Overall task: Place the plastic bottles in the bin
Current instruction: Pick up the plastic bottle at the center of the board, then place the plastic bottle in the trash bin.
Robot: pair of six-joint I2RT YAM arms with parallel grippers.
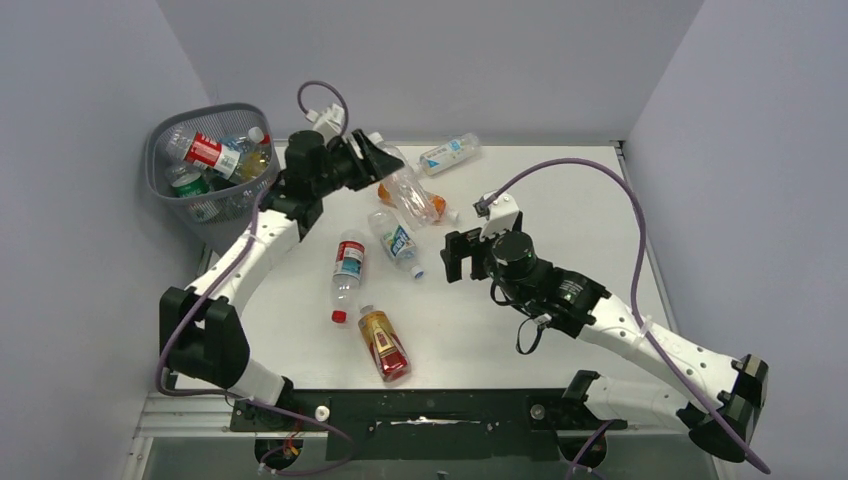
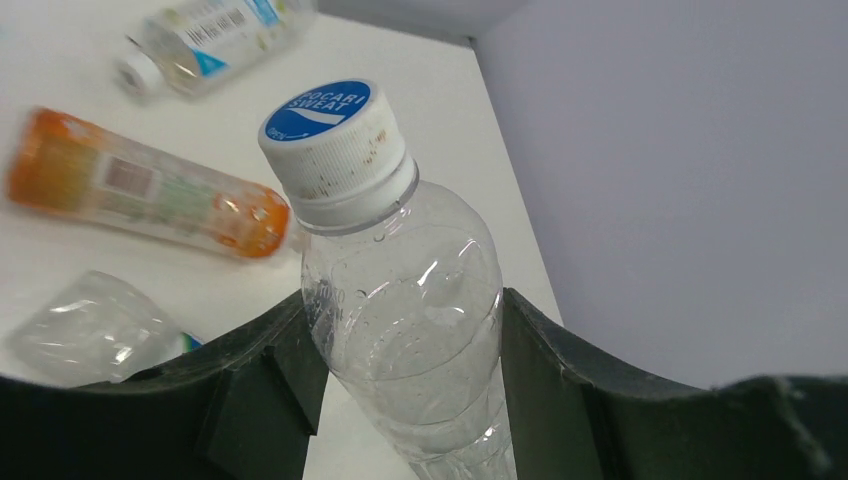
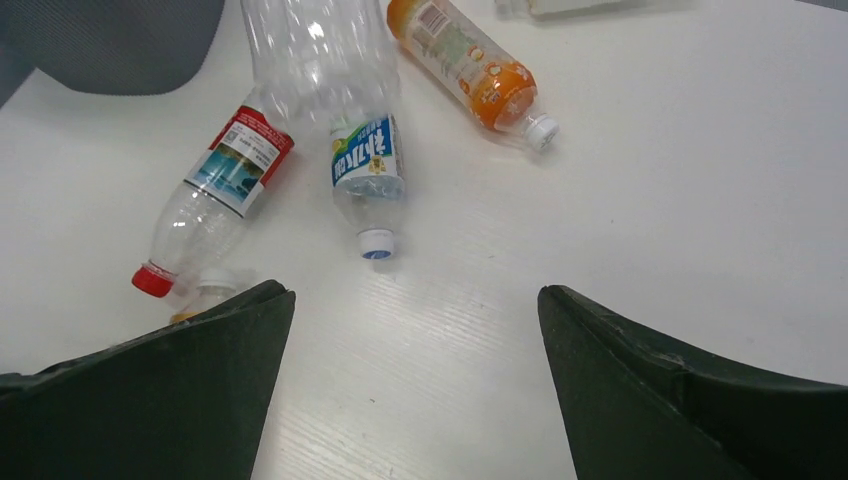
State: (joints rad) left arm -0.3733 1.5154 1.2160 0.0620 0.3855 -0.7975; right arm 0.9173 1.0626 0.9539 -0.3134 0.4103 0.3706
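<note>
Plastic bottles already fill the dark grey wire-mesh bin (image 1: 205, 107) at the far left, beside the white table (image 1: 560, 200); a clear one with a red label (image 1: 205, 150) lies on top of the heap.

Just right of the bin, my left gripper (image 1: 372, 158) is clamped on the body of a clear plastic bottle with a blue-topped white cap (image 2: 400, 300), one finger on each side, the cap pointing toward my wrist camera.

Nearer my bases, on the table:
- a clear bottle with a red label and red cap (image 1: 347, 272) lies on its side
- an amber bottle with a red label (image 1: 383, 343) lies nearest the front edge
- a clear bottle with a blue label (image 1: 397, 242) lies beside the red-capped one

Under the bottle I hold lies an orange bottle with a white cap (image 3: 465, 60). Beyond it, near the back edge, lies a clear bottle with a pale blue-and-white label (image 1: 449, 153).

Further right, my right gripper (image 3: 415, 300) hangs over bare table with its fingers wide apart, holding nothing, pointed toward the blue-labelled bottle.
</note>
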